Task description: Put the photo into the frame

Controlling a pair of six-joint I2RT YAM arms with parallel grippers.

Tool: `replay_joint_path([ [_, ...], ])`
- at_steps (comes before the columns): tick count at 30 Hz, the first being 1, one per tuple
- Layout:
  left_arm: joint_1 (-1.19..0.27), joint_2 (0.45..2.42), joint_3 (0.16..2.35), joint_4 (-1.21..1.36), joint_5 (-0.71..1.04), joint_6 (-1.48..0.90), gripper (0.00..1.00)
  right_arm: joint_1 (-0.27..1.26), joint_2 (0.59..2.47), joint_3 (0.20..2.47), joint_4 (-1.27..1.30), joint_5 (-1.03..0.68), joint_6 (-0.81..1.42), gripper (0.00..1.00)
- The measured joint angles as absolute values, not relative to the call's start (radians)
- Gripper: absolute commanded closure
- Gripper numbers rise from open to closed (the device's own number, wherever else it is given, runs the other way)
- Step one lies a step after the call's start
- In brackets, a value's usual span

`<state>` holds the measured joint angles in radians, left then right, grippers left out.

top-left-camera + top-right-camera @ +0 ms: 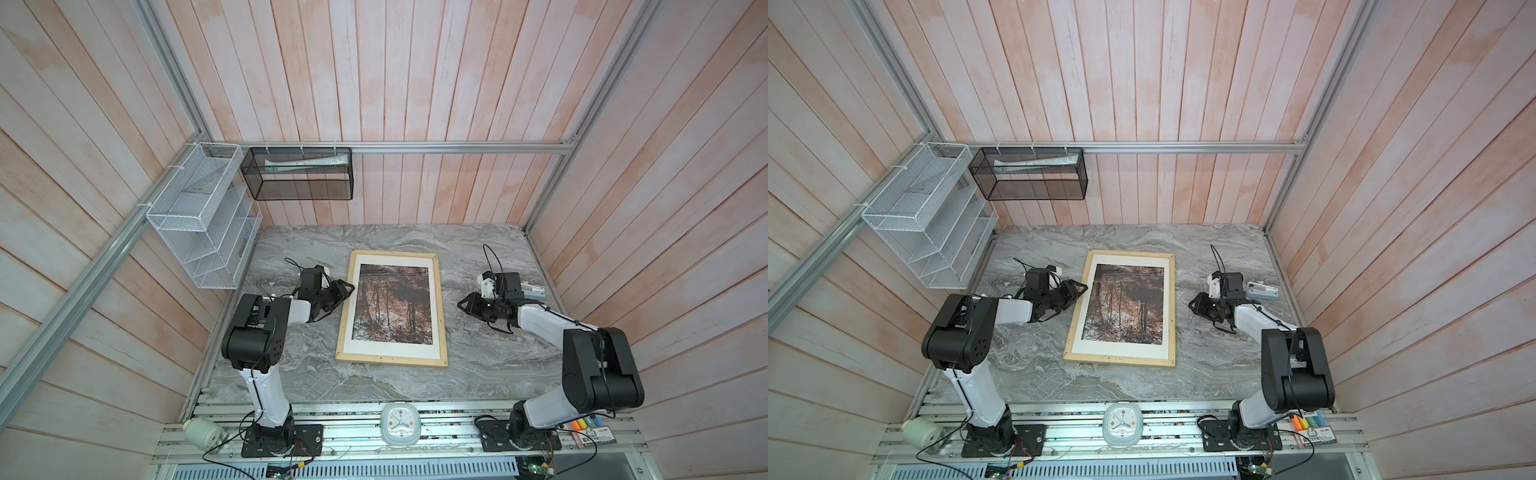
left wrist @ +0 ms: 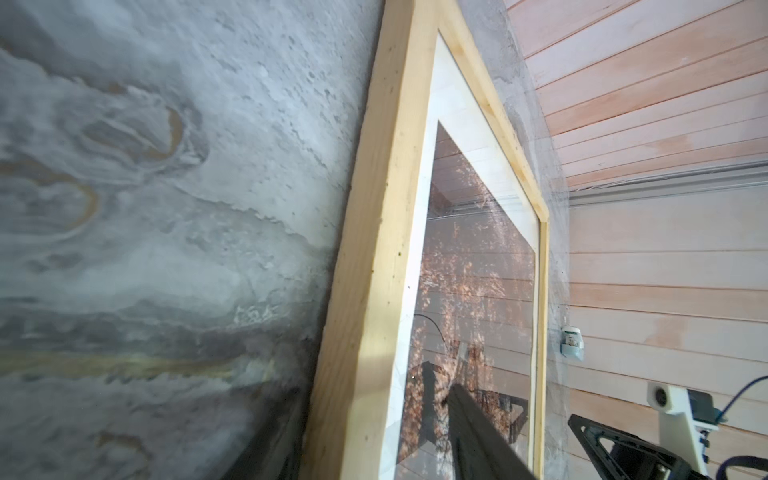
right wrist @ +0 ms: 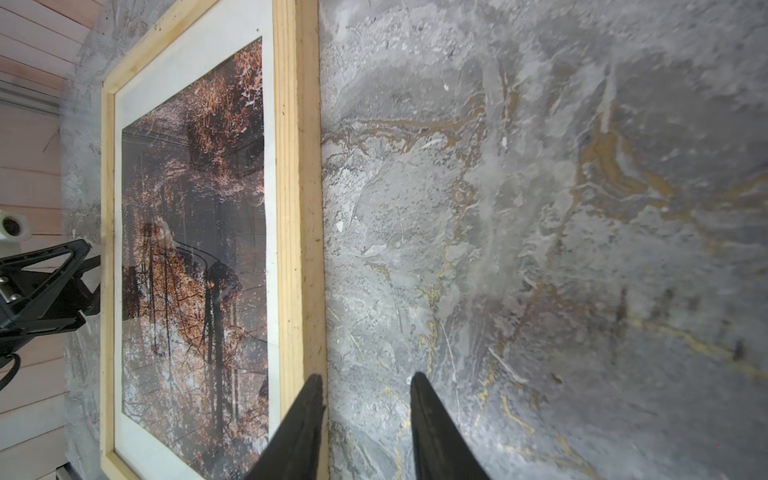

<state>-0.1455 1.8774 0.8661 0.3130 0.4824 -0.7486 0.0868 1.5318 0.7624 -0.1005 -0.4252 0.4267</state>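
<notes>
The frame (image 1: 390,360) (image 1: 1119,359), of pale wood strips, lies flat in the middle of the marble table. Inside it the photo (image 1: 392,305) (image 1: 1125,305) of dark trunks and orange leaves lies flat with a white mat (image 1: 390,347) round it. My left gripper (image 1: 344,296) (image 1: 1076,294) is open at the frame's left strip (image 2: 386,249); in the left wrist view one finger (image 2: 478,436) hangs over the photo (image 2: 478,291) and the other stays outside the strip. My right gripper (image 1: 463,305) (image 1: 1194,304) (image 3: 366,376) is open and empty, just right of the frame (image 3: 297,208).
A white alarm clock (image 1: 400,430) stands on the front rail. A white mesh rack (image 1: 199,224) and a black mesh basket (image 1: 297,174) hang at the back left. A small white device (image 1: 532,291) lies behind the right gripper. Markers (image 1: 586,424) lie at the front right.
</notes>
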Motion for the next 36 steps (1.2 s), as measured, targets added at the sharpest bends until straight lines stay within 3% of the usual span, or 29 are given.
replay_joint_path([
  [10, -0.146, 1.708, 0.858, 0.171, 0.359, -0.655, 0.47, 0.089, 1.565, 0.788, -0.094, -0.393, 0.426, 0.65],
  [17, -0.146, 1.593, 0.761, 0.065, 0.259, -0.597, 0.55, 0.088, 1.691, 0.907, -0.102, -0.336, 0.419, 0.74],
  [36, -0.229, 1.385, 0.611, -0.213, 0.149, -0.554, 0.56, 0.088, 1.921, 1.14, -0.13, -0.283, 0.389, 0.78],
])
